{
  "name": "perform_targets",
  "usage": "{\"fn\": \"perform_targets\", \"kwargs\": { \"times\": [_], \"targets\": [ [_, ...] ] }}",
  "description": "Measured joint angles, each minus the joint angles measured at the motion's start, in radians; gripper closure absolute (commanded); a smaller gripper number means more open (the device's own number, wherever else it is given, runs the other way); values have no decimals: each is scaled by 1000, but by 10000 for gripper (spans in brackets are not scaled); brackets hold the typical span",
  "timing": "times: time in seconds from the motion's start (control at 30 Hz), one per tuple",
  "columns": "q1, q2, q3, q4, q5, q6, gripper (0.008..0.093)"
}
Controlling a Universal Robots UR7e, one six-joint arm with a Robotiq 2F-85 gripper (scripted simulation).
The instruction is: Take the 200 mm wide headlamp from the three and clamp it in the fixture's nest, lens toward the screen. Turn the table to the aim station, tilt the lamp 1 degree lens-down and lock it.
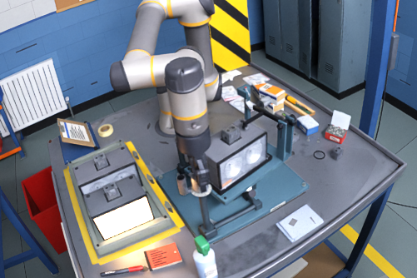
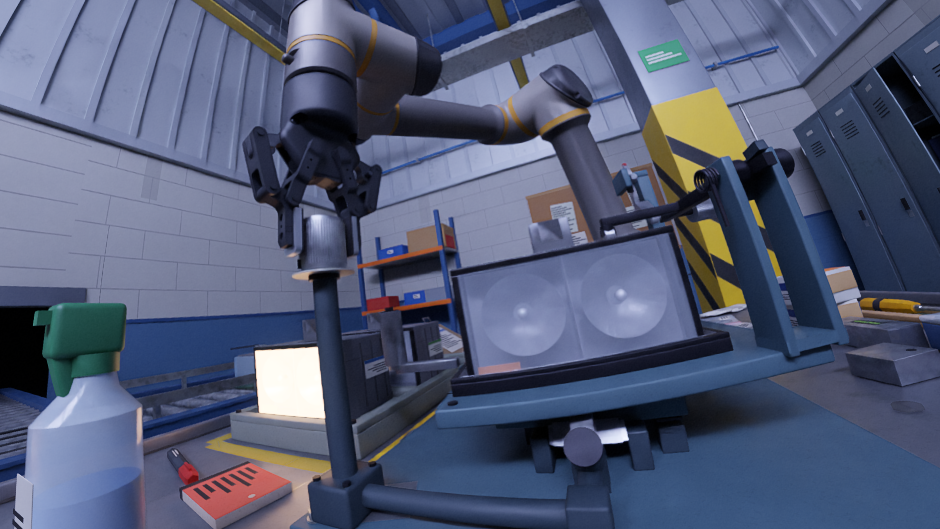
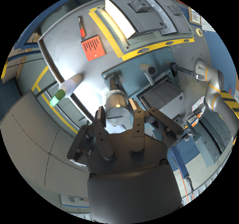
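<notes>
My gripper (image 2: 320,231) (image 3: 116,109) (image 1: 192,179) hangs over the silver knob (image 2: 325,243) (image 3: 115,106) that tops the thin post at the fixture's front left corner. It is open around the knob and holds nothing. The headlamp (image 1: 237,160) (image 2: 579,301), a dark box with a twin-reflector lens, sits in the nest of the blue fixture (image 1: 252,183) (image 2: 624,385). A clamp arm (image 1: 264,114) (image 2: 665,208) reaches over the lamp's top from the blue upright behind it.
A yellow-edged tray (image 1: 119,195) on the left holds two other headlamps, one (image 1: 123,216) with a glowing white lens. A spray bottle (image 1: 204,258) (image 2: 76,419), an orange card (image 1: 162,256) and a red marker (image 1: 123,271) lie along the table's front edge.
</notes>
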Motion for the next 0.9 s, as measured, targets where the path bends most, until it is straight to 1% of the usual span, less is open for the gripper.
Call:
{"fn": "perform_targets", "kwargs": {
  "times": [0.3,0.7,0.9],
  "targets": [
    [0,-3,-13,17,0,0,474],
    [0,-17,-107,122,0,0,474],
    [0,-18,-130,147,0,0,474]
  ]
}}
